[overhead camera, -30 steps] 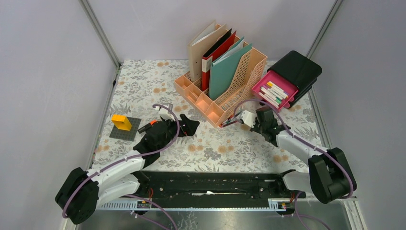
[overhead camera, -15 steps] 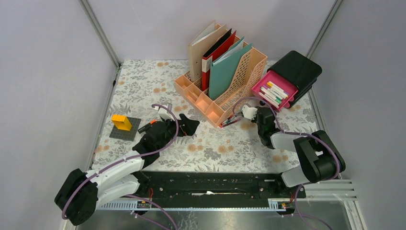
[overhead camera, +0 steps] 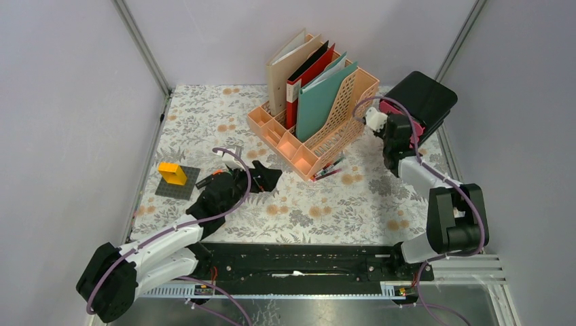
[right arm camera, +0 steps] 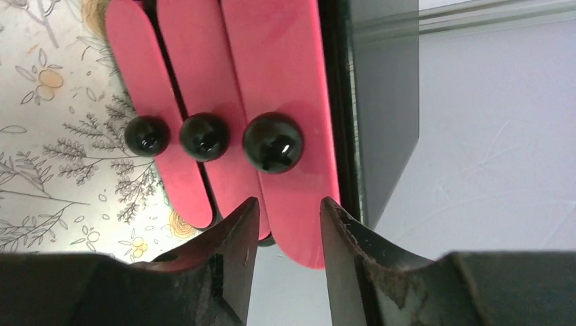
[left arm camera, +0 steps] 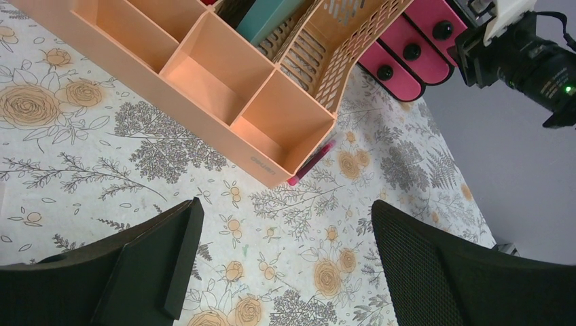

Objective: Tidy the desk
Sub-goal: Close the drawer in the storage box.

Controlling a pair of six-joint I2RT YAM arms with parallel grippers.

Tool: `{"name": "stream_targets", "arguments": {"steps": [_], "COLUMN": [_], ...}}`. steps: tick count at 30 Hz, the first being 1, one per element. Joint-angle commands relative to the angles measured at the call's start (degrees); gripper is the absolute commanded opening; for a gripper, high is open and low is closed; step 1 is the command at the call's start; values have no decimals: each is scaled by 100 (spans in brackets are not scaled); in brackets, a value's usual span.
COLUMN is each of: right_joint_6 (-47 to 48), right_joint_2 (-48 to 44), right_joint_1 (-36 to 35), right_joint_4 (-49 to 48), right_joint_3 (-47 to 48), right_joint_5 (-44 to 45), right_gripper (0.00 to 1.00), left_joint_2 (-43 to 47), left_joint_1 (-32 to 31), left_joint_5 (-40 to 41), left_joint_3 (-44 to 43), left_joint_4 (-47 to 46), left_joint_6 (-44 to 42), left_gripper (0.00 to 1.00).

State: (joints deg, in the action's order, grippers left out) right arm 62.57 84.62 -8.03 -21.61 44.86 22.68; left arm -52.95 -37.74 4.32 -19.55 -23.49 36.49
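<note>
Since the earlier view, the right arm has gone from the pens at the rack's corner to the black drawer unit (overhead camera: 426, 94) at the far right. The pink drawer that stood open with markers inside is now closed. In the right wrist view the three pink drawer fronts (right arm camera: 272, 75) look nearly flush, each with a black knob. The right end effector (right arm camera: 289, 205) stands just in front of them, with only a narrow gap between its fingers and nothing held. The left end effector (left arm camera: 285, 209) is spread wide and empty, well above the counter (overhead camera: 204, 109) near the front corner of the peach file rack (overhead camera: 348, 95).

I judge the task partly done: folders stand in the rack and the drawers are shut. Pens (overhead camera: 329, 170) lie on the cloth against the rack's corner, and an orange block (overhead camera: 172, 172) sits on a grey plate (overhead camera: 183, 187) at the left. These probably need a place.

The counter fills the cell's floor. It is covered by a whitish cloth with grey leaves and orange flowers, and plain grey walls (overhead camera: 68, 102) stand around it.
</note>
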Motion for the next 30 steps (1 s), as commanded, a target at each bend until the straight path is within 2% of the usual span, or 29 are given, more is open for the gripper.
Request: {"name": "stream_targets", "arguments": {"steps": [1,6,10,19,25,28,30], "right_joint_6": [-485,-746,-1089,-1631,-1875,-1688,-1406], "right_joint_2": [219,396,475,601,472,409,413], "right_joint_1": [315,553,739,935,935,938,936], "right_joint_4": [982,1691,2529,3544,4266,4925,5477], "right_joint_3": [639,1110,1563,2295,2718,3040,3294], "right_joint_5": [-599,-1017,-1509,-2317,-3282,-3921,-4370], "right_gripper": [46,50,58,73,78,88,99], "left_joint_2": [212,248,232,206,211,206,193], "left_joint_1": [54,77,74,91,113,117,131], "left_joint_5": [65,69,55,39,43,43,43], "left_joint_3": [28,41,39,39,54,57,65], "left_joint_4": [-154,-130,-130,-165,-174,-174,-195], "left_joint_6": [-21,-29,-31,-30,-36,-45,-40], "left_gripper": [99,99,99,99,99,99,99]}}
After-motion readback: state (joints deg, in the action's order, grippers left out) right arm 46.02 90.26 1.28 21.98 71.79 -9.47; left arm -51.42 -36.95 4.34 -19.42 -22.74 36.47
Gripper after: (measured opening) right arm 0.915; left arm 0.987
